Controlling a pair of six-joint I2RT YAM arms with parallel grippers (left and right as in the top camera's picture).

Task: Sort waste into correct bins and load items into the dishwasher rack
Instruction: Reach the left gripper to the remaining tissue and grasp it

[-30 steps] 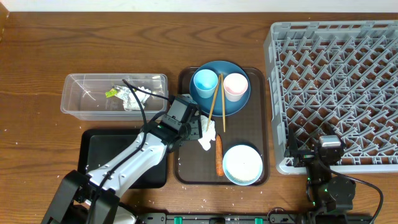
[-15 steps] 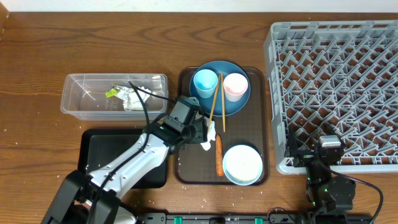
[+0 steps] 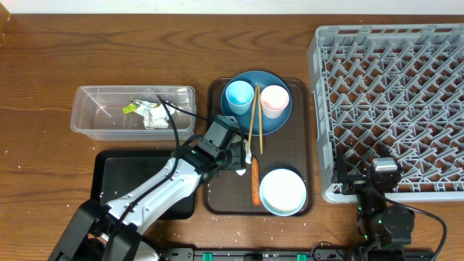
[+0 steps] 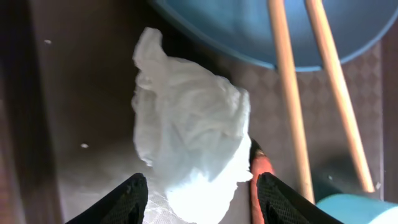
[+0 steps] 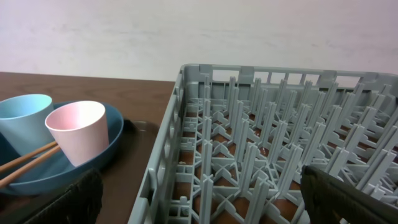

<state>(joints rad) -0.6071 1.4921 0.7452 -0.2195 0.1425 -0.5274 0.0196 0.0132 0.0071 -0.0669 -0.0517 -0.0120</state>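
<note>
Your left gripper's (image 4: 202,194) fingers stand half apart around a crumpled paper scrap (image 4: 186,130); whether they pinch it cannot be told. Just to its right, the carrot (image 4: 261,180) is in plain view. Beyond lie chopsticks (image 4: 289,99) across the plate (image 4: 249,25), on a brown tray (image 4: 81,81). Your right gripper (image 5: 211,196) gapes wide by the rack's (image 5: 249,124) near edge, above the wooden table (image 3: 43,72).

Overhead: high, straight down, whole surface (image 3: 43,58). Left wrist: very close, down onto paper scrap (image 4: 186,137), chopsticks (image 4: 288,93). Right wrist: low, level, across dishwasher rack (image 5: 249,155). All share blue plate (image 5: 114,134).
</note>
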